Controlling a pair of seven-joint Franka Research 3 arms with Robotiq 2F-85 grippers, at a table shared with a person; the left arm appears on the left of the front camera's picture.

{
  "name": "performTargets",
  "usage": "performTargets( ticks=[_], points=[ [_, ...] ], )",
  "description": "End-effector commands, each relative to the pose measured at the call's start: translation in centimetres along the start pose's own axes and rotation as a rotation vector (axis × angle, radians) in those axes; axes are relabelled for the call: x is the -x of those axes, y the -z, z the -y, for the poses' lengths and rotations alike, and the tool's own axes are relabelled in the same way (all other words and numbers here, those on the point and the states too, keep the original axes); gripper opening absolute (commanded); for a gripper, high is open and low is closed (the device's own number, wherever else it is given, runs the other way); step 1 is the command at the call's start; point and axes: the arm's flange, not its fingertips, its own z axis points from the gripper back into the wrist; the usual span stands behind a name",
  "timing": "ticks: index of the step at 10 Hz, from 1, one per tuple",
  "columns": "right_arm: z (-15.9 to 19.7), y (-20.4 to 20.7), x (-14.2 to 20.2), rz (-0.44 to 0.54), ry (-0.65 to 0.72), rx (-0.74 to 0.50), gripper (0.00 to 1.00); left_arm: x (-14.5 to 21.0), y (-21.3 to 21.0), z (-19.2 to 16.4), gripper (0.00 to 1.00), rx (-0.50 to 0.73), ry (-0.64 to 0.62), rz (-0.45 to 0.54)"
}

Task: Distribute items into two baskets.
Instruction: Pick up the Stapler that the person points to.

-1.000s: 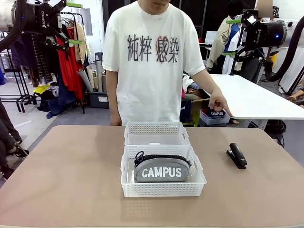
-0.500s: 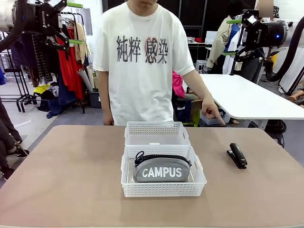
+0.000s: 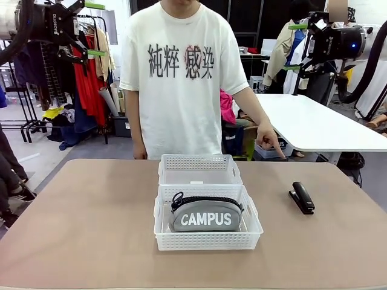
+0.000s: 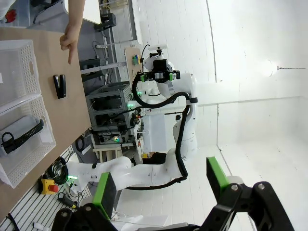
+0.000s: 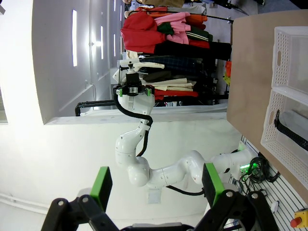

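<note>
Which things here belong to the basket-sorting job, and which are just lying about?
Job:
pouch, in the near basket
far basket
stapler, on the table

Lying about:
clothes rack, back left
white table, back right

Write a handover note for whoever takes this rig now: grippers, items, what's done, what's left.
Left gripper: open, empty, raised at the left.
Right gripper: open, empty, raised at the right.
Pouch lies in the near basket; far basket holds nothing.
Stapler lies on the table right of the baskets; the person's hand points down beyond it.
Done: pouch placed. Left: stapler, likely into the far basket.
</note>
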Motion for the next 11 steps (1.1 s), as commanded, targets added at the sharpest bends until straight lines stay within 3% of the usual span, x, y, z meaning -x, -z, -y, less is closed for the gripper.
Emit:
performTargets(
  ticks=[1, 5, 6, 8, 11],
  points=[
    [-0.2, 0.0, 0.1, 0.0, -0.003, -0.001, 1.0, 0.2, -0.1, 0.1, 1.0, 0.009, -0.007, -0.001],
    [0.0, 0.0, 0.0, 0.0, 0.0, 0.0, 1.0, 0.2, -0.1, 0.1, 1.0, 0.009, -0.007, -0.001],
    [-1.5, -0.3, -0.7, -0.076, 0.009, 0.125, 1.0, 0.2, -0.1, 0.1, 1.0, 0.009, -0.007, -0.001],
    [-1.2, 1.1, 1.7, -0.044, 0.021, 0.368, 1.0, 0.2, -0.1, 0.1, 1.0, 0.009, -0.007, -0.001],
    [-1.6, 1.3, 2.6, -0.106, 0.034, 0.72, 1.0, 0.2, -0.1, 0.1, 1.0, 0.009, -0.007, -0.001]
  ],
)
